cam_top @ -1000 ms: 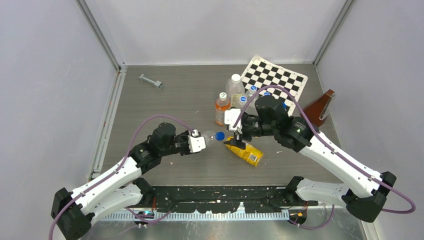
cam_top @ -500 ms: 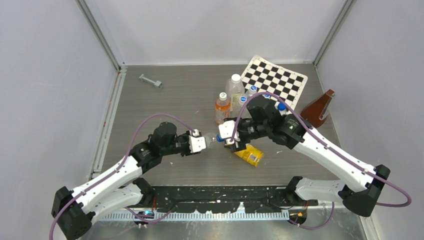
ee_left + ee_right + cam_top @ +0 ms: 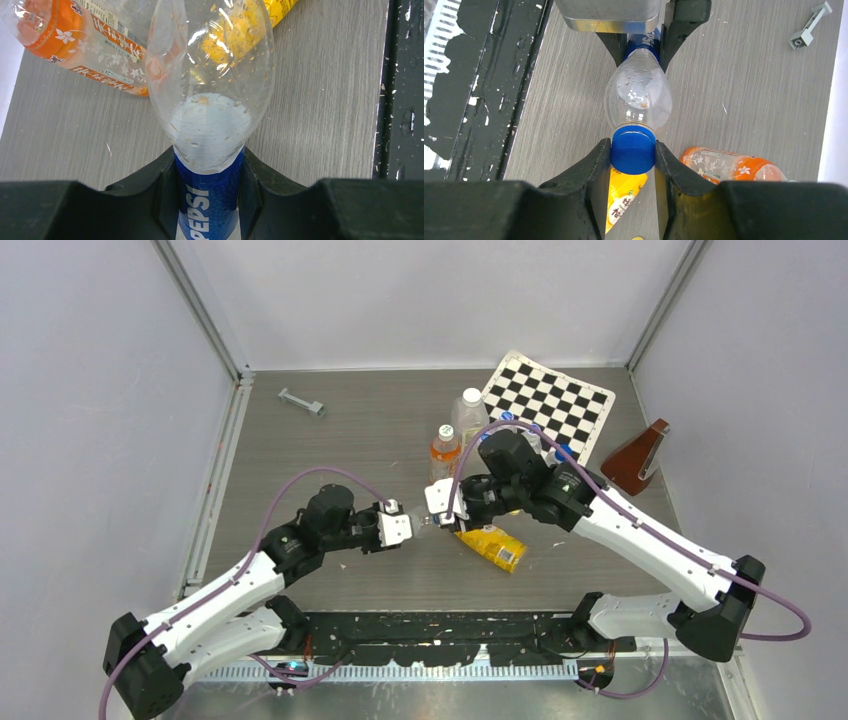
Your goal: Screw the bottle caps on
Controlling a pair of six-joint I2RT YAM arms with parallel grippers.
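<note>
Right claw (image 3: 632,151) — open before — now grips the blue cap (image 3: 633,144).

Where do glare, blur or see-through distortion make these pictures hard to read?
Top external view: even light, soft shadows, all sharp, though the Pepsi bottle is tiny there. Left wrist view: sharp; droplets and curved plastic warp the yellow packet seen through it. Right wrist view: blue cap crisp, small highlights on the clear shoulder.
</note>
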